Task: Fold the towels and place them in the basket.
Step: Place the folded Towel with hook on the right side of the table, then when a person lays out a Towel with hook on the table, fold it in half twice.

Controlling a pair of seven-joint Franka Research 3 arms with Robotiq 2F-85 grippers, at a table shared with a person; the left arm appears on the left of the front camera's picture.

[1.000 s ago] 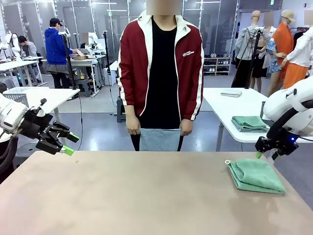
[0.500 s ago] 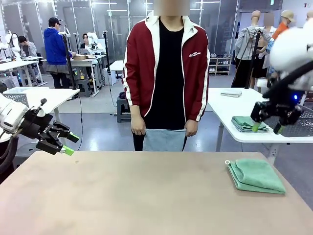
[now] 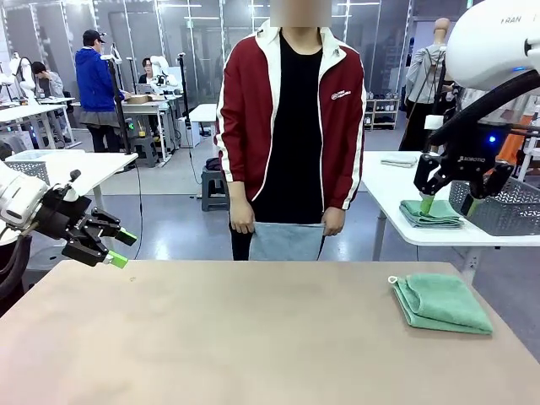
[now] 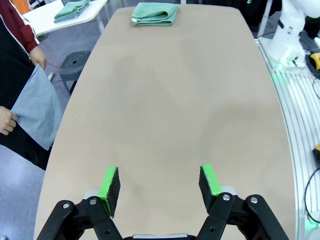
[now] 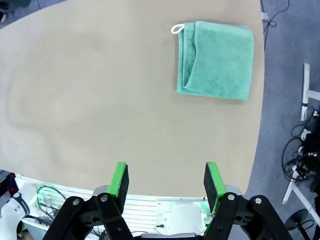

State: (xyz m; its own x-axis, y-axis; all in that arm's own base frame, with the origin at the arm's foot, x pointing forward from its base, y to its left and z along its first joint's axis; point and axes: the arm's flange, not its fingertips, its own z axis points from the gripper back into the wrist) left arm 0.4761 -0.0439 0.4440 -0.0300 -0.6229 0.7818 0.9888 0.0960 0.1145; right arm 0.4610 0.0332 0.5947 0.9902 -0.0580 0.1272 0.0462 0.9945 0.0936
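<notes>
Everything placed against the tan table [image 3: 253, 337]: the mint green towel [image 3: 440, 302] is seen already folded into a neat square, lying flat at the table's right end, white loop pointed at the far edge. The light blue towel [image 3: 285, 241] is held up by the person's hands [image 3: 242, 223] just past the table's far edge, hanging loose and not yet laid down. The dark mesh basket [image 3: 506, 211] is parked beyond the table's far right corner on a white side table [image 3: 392, 190]; its inside can't be made out.

On the left gripper [image 3: 122, 249] the jaws are spread wide with nothing between the pads, hovering off the table's far left corner. On the right gripper [image 3: 447, 205] the jaws are also well apart and empty, raised high off the table's right end.

The blue one is probably the step in hand. To get it done nicely, it should be laid flat mid-table, one corner pinched per gripper, and the fold brought edge to edge. The green one is best gripped through all layers on its folded side, so it isn't shaken open on the way to the basket
</notes>
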